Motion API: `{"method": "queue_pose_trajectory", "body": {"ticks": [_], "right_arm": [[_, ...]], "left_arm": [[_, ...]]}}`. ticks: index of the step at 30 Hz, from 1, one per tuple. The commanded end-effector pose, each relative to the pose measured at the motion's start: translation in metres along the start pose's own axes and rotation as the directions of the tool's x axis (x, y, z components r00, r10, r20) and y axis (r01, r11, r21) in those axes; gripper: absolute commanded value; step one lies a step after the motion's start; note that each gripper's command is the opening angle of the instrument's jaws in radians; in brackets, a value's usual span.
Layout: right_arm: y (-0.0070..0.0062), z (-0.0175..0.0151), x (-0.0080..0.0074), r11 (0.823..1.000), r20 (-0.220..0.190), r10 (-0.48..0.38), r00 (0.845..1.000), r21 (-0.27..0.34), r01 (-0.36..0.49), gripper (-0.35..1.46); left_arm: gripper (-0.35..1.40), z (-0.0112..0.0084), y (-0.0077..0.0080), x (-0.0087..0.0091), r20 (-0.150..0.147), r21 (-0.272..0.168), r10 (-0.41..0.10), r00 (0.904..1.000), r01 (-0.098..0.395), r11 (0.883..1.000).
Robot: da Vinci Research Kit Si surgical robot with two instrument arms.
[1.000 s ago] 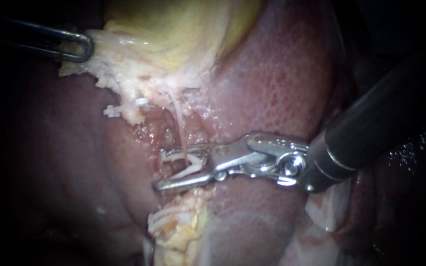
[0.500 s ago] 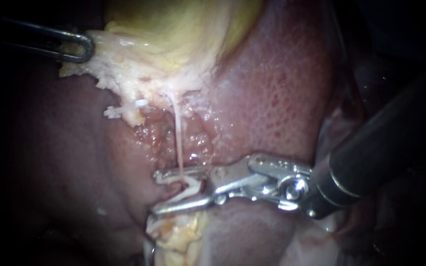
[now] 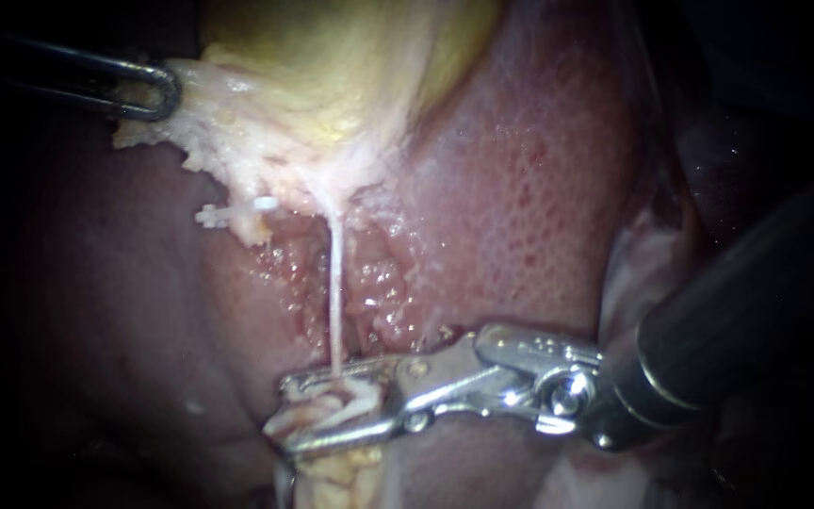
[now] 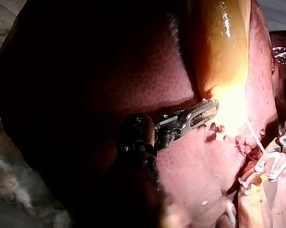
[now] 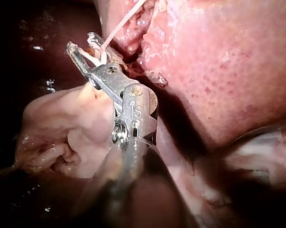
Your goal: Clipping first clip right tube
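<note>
Low in the endoscope view, the right instrument [image 3: 283, 415] has its claw open, holding an open white clip [image 3: 336, 403]. The clip straddles the taut tube's [image 3: 334, 283] lower end, against the liver [image 3: 520, 188]. Upper left, the left instrument's [image 3: 164, 90] claw is clamped on the gallbladder's [image 3: 332, 57] pale fringe.

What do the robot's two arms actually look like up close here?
Both are slim rods. The right instrument has a dark, smooth round shaft with a thin pale ring, then a shiny silver hinged wrist with pins and two long narrow jaws. The left instrument has a dark shaft and silvery, loop-shaped slotted jaws. No cables show.
</note>
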Motion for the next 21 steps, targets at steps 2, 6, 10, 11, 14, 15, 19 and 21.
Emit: {"method": "queue_pose_trajectory", "body": {"ticks": [2,6,10,11,14,15,19,21], "right_arm": [[0.0001,-0.0002,0.0000,1.000,-0.001,0.006,1.000,-0.001,-0.006,-0.03],[0.0002,-0.0005,-0.0001,1.000,-0.001,0.024,1.000,0.000,-0.024,-0.17],[0.0001,-0.0009,-0.0003,0.998,-0.005,0.070,0.998,-0.001,-0.070,-0.35],[0.0001,-0.0010,-0.0003,0.997,-0.005,0.076,0.997,0.000,-0.076,-0.35],[0.0001,-0.0013,-0.0004,0.997,-0.023,0.074,0.997,-0.034,-0.075,-0.35],[0.0001,-0.0015,-0.0005,0.996,-0.032,0.073,0.997,-0.050,-0.075,-0.35],[0.0001,-0.0018,-0.0006,0.994,-0.050,0.072,0.996,-0.076,-0.075,-0.35],[0.0001,-0.0018,-0.0006,0.994,-0.049,0.071,0.996,-0.076,-0.075,-0.35]], "left_arm": [[-0.35,0.0000,0.0000,0.0000,0.000,0.000,0.000,1.0000,0.000,1.000],[-0.35,0.0000,0.0000,0.0000,0.000,0.000,0.000,1.0000,0.000,1.000],[-0.35,0.0000,0.0000,0.0000,0.000,0.000,0.000,1.0000,0.000,1.000],[-0.35,0.0000,0.0000,0.0000,0.000,0.000,0.000,1.0000,0.000,1.000],[-0.35,0.0000,0.0000,0.0000,0.000,0.000,0.000,1.0000,0.000,1.000],[-0.35,0.0000,0.0000,0.0000,0.000,0.000,0.000,1.0000,0.000,1.000],[-0.35,0.0000,0.0000,0.0000,0.000,0.000,0.000,1.0000,0.000,1.000],[-0.35,0.0000,0.0000,0.0000,0.000,0.000,0.000,1.0000,0.000,1.000]]}}
